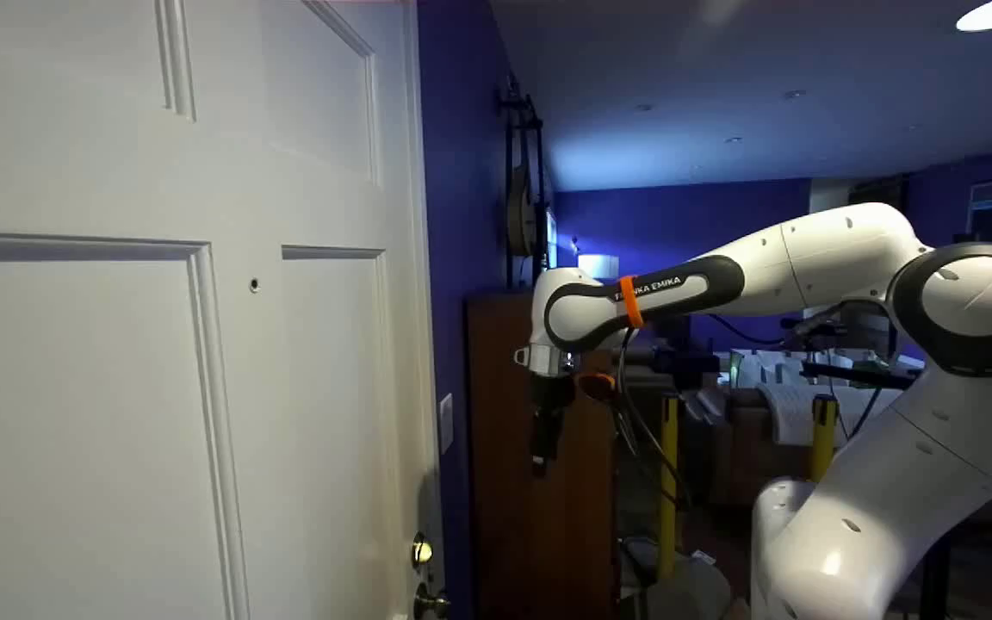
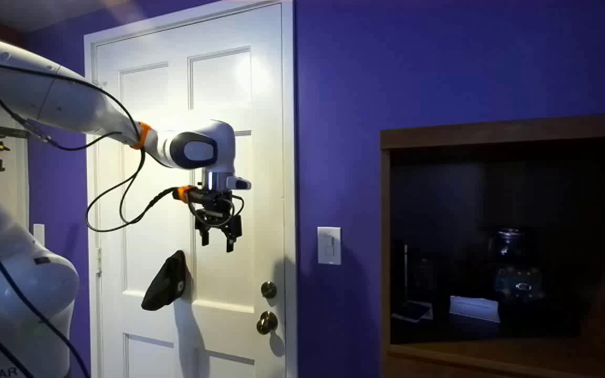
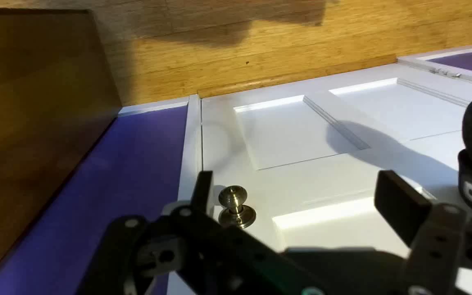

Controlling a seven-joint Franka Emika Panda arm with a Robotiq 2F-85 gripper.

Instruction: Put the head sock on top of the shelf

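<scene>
In an exterior view, the shelf (image 1: 539, 542) stands by a purple wall (image 1: 453, 189). In an exterior view, the sock (image 2: 164, 283) is in front of a white door (image 2: 137, 241), outside the gripper (image 2: 218, 245), its fingers apart. In the wrist view, floorboards (image 3: 322, 53) skirt the door.

In an exterior view, soft matt black cloth is seen in the sock (image 2: 163, 283), at eight o'clock from the end effector (image 2: 217, 244), itself finished mostly in dull black. Polished metal is shown by the doorknob (image 2: 267, 323) at five o'clock, smooth brown wood by the shelf (image 2: 507, 133) at three. The door (image 2: 221, 281) is smoothly painted; the arm (image 1: 823, 258) is finished in glossy white.
</scene>
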